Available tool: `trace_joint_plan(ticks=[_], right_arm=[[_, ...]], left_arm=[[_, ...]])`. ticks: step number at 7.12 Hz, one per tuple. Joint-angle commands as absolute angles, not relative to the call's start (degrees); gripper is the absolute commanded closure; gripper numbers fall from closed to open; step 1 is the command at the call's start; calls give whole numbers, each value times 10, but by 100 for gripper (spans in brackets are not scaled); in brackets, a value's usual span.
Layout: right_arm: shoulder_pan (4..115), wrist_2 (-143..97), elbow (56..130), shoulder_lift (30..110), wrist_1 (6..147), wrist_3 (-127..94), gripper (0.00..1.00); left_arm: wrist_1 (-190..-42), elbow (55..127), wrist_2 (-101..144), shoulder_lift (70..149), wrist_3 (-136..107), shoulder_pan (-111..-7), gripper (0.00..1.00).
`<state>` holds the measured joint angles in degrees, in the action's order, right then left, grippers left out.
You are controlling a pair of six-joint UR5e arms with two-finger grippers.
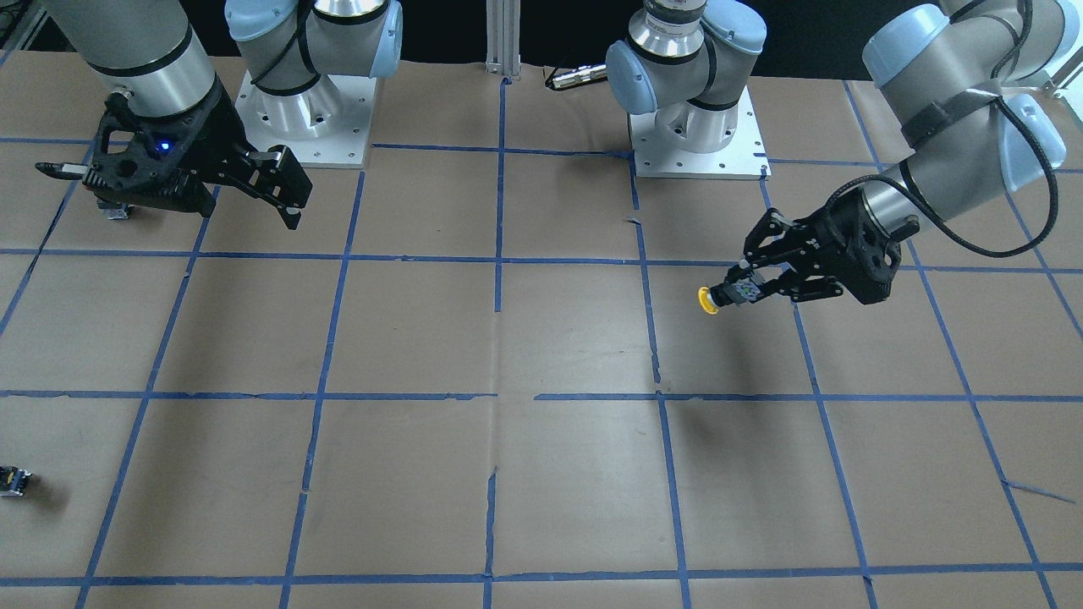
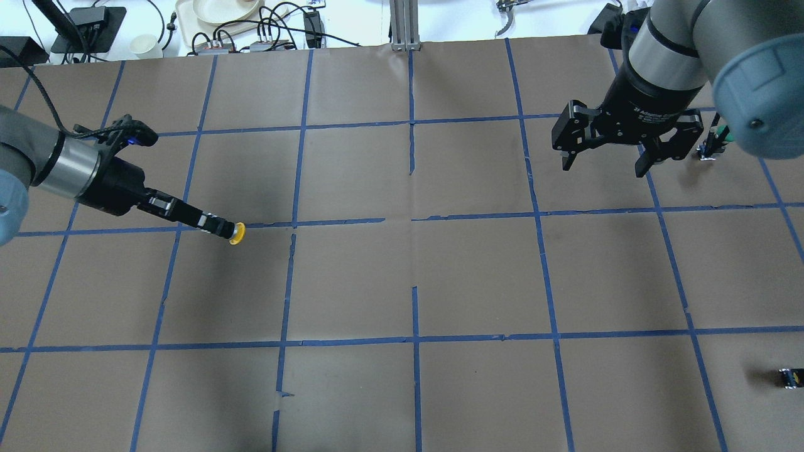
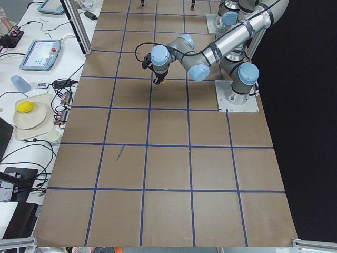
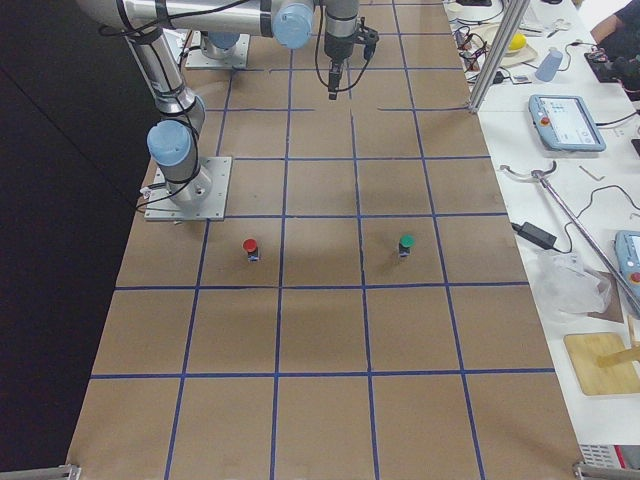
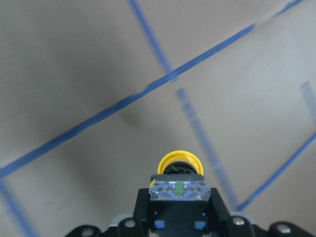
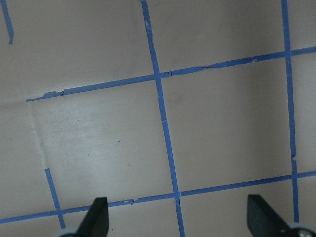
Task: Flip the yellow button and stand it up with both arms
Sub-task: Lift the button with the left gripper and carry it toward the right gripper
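Observation:
The yellow button (image 1: 709,300) is held off the table, lying sideways with its cap pointing away from the wrist. My left gripper (image 1: 749,290) is shut on its black-and-grey body. In the overhead view the button (image 2: 237,233) sticks out of the left gripper (image 2: 210,223) at the left middle. The left wrist view shows the yellow cap (image 5: 180,162) just past the fingertips. My right gripper (image 2: 606,162) hangs open and empty above the table at the far right. Its fingertips (image 6: 97,217) show wide apart over bare paper.
A green-capped button (image 4: 405,243) and a red-capped button (image 4: 250,247) stand near the right arm. The red-capped button is at the right front. The brown paper table (image 2: 408,282) has a blue tape grid. Cables and dishes lie beyond its far edge.

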<state>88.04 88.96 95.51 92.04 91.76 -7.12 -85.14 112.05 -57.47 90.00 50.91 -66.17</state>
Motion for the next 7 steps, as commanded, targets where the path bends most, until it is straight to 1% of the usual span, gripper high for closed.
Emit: trace_joint_plan(ticks=[1,2,3,5,6,7], right_arm=[[878,880,953,914,918,-95,0],[876,832,946,902,918,-174,0],[863,762,944,899,918,-233,0],[804,594,945,903,897,-311,0],[798,521,944,904,885,-342,0],[798,470,944,905,886,-391,0]], left_arm=[[-896,1123,-408,867,361,-733,87],[-892,1124,-345,861,302,-777,87],[-890,1124,-268,857,263,-812,90],[-890,1124,-152,854,200,-837,92],[-889,1123,-98,853,175,-838,92],[-889,1124,-62,855,164,-838,96]])
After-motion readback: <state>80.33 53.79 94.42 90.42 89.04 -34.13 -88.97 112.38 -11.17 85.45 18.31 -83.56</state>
